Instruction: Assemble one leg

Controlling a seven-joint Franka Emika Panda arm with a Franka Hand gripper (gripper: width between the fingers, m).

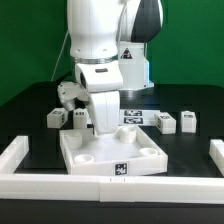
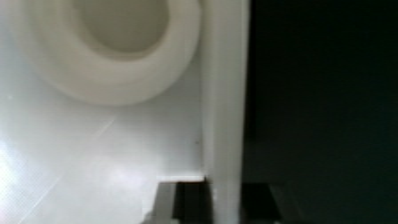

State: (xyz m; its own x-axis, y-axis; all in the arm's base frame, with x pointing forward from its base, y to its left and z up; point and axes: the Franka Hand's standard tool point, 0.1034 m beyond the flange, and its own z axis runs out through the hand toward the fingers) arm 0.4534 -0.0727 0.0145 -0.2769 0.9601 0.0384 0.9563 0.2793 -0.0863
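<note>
On the dark table [image 1: 30,105], behind the big white panel, four look-alike legs stand in two pairs, each a small white block with a black-and-white tag. On the exterior view's left are the outer left leg [image 1: 54,117] and the inner left leg [image 1: 78,119], set just beside each other. On the exterior view's right are the inner right leg [image 1: 167,122] and the outer right leg [image 1: 187,121], also side by side. All four rest on the table, apart from the panel, and none is in the claw.

Between the pairs, the arm [image 1: 100,55] reaches straight down, and the claw [image 1: 104,128] sits low at the middle of the square panel's far rim. The panel has a raised rim and shallow round sockets near its corners.

The wrist view is very close and blurred. It shows one round socket [image 2: 121,40], the flat white floor of the panel and its rim [image 2: 222,110] running along the dark table. Two dark shapes lie either side of that rim at the frame's edge. The claw is narrow around the rim.

Behind the arm lies the marker board [image 1: 136,117]. Long white rails border the scene: the left rail [image 1: 18,160], the front rail [image 1: 70,187] and the right rail [image 1: 216,155].
</note>
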